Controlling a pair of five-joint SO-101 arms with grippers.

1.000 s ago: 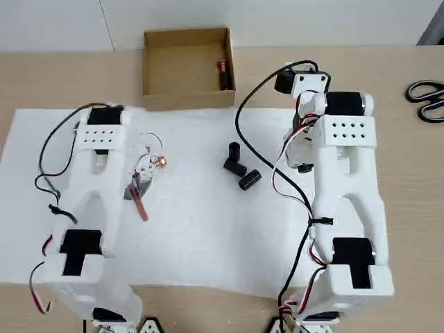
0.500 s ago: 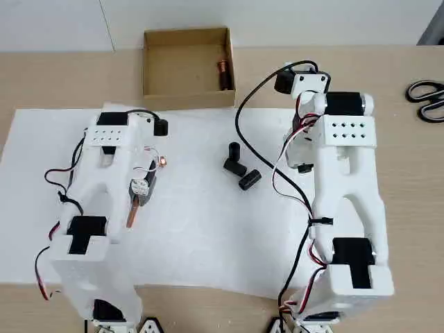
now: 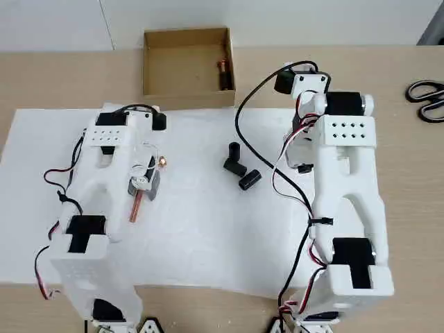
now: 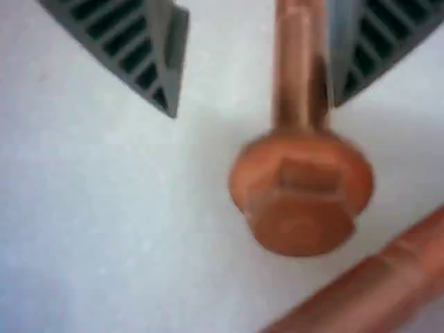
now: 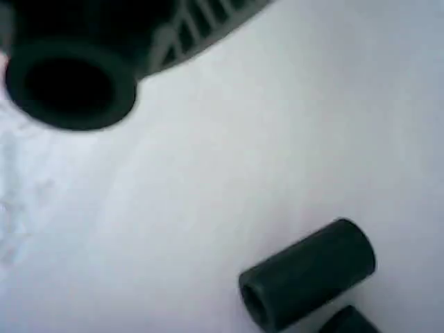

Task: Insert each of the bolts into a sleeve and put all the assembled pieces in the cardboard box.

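Hanging over the left half of the white sheet (image 3: pixel 208 229), the left gripper (image 4: pixel 253 100) has its jaws spread wide. A copper bolt (image 4: pixel 298 187) sits between them, its shaft against one finger (image 4: pixel 368 48) and clear of the other. A second bolt (image 4: pixel 374 277) lies just beside its head. The right gripper (image 5: pixel 97 41), on the arm in the right half of the high view, is closed on a black sleeve (image 5: pixel 69 87) whose open end faces the wrist camera. Three loose sleeves (image 3: pixel 250 180) lie close together near the centre of the frame, between the arms. The cardboard box (image 3: pixel 182 69) sits at the upper middle, on the bare table (image 3: pixel 55 76) at the sheet's upper edge. One assembled piece (image 3: pixel 223 73) lies against its right wall. Scissors (image 3: pixel 427 97) lie at the right edge.
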